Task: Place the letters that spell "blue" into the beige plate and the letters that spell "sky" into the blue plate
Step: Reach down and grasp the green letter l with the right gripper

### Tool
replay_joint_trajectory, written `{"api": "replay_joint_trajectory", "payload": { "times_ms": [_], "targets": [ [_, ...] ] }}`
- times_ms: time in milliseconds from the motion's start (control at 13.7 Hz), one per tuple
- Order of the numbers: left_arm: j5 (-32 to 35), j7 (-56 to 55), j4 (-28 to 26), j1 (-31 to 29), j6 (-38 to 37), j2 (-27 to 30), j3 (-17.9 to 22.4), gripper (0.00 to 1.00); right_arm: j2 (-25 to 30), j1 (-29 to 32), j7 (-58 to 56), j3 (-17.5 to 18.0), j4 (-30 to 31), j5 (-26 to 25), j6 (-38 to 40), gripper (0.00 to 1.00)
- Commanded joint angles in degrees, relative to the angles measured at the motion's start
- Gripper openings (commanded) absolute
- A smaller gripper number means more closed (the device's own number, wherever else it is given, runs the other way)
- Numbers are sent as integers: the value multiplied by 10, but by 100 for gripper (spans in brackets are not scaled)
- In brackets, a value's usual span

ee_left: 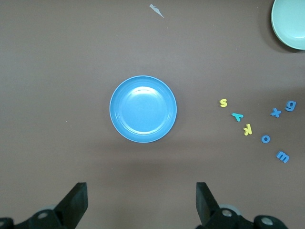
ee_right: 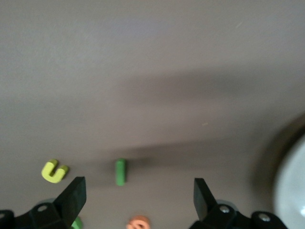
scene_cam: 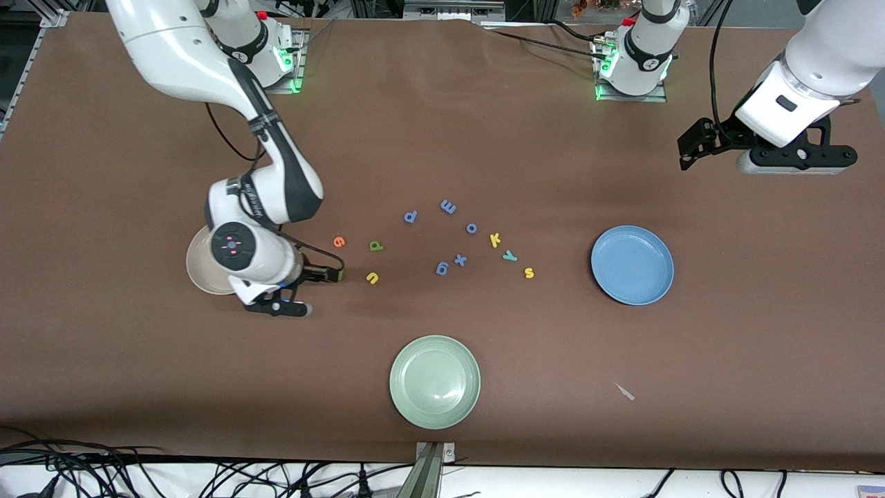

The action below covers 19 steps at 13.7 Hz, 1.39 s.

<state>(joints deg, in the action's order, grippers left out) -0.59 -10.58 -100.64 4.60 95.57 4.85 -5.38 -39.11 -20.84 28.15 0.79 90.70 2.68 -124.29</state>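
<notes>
We see the right gripper [ee_right: 138,200] low over the table with its jaws spread wide and holding nothing, the dark green l [ee_right: 120,171] lying between them, beside the beige plate [scene_cam: 199,268]. The yellow u [scene_cam: 372,278], orange e [scene_cam: 339,241] and olive-green b [scene_cam: 375,245] lie close by on the table. The left gripper [ee_left: 141,202] waits, jaws wide and empty, high over the blue plate [ee_left: 143,109], near which the yellow s [scene_cam: 529,272], teal-green y [scene_cam: 509,256] and yellow k [scene_cam: 495,240] lie in a row.
</notes>
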Motion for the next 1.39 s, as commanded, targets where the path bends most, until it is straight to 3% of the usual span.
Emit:
{"api": "replay_joint_trajectory", "payload": {
  "times_ms": [0, 366, 439, 513, 806, 1098, 1318],
  "targets": [
    [13, 9, 3, -1, -9, 5, -1, 100, -18, -21, 49, -4, -4, 7, -14, 100],
    [13, 10, 3, -3, -9, 5, 0, 100, -19, -26, 63, -3, 51, 8, -100, 99],
    [14, 10, 3, -3, -9, 5, -1, 100, -19, -26, 63, -3, 53, 8, -101, 95],
    [13, 10, 3, -3, -9, 5, 0, 100, -19, -26, 63, -3, 55, 8, -101, 86],
    [13, 10, 3, -4, -9, 5, -1, 100, -19, -26, 66, 2, 65, 9, -100, 20],
    [13, 8, 0, -2, -10, 3, -1, 100, -19, -25, 68, 5, 65, 9, -97, 0],
    [13, 8, 1, -1, -10, -19, -1, 100, -14, -21, 60, 4, 57, 9, -93, 0]
  ]
}}
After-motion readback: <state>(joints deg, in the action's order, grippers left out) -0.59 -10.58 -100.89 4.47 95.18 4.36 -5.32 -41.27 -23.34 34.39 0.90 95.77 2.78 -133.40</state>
